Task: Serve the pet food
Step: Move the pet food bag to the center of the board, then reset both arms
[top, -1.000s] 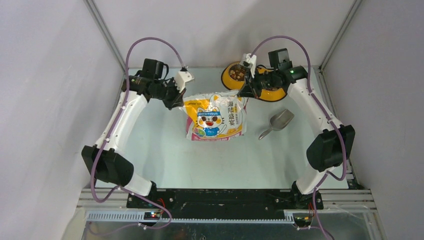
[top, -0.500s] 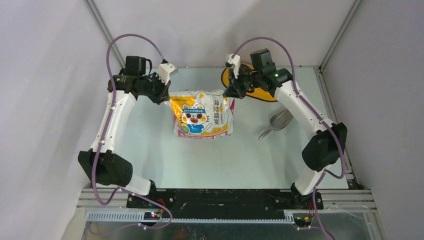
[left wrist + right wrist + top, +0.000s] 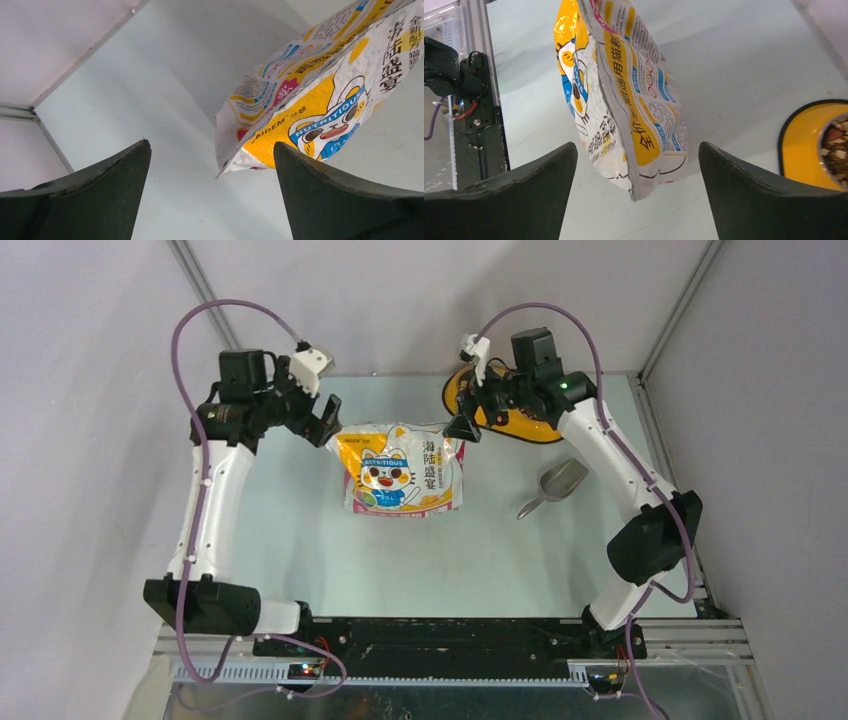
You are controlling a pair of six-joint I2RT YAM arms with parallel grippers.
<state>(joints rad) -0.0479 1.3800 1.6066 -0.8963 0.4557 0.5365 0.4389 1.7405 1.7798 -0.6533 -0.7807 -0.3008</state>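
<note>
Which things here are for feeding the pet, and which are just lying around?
For the job:
- bag of pet food
- kibble, some already in the bowl
- feeder

Lying about:
- scoop, which neither gripper is touching

I am counting two arms on my screen, a left arm (image 3: 210, 502) and a right arm (image 3: 622, 462). Each one is carrying one gripper, so that is making two: the left gripper (image 3: 325, 421) and the right gripper (image 3: 462, 429). I am seeing one bag (image 3: 405, 472) with a cat on it, one yellow feeder (image 3: 522, 429) and one grey scoop (image 3: 556, 483). The pet food bits (image 3: 837, 149) in the feeder are looking too many to count.
</note>
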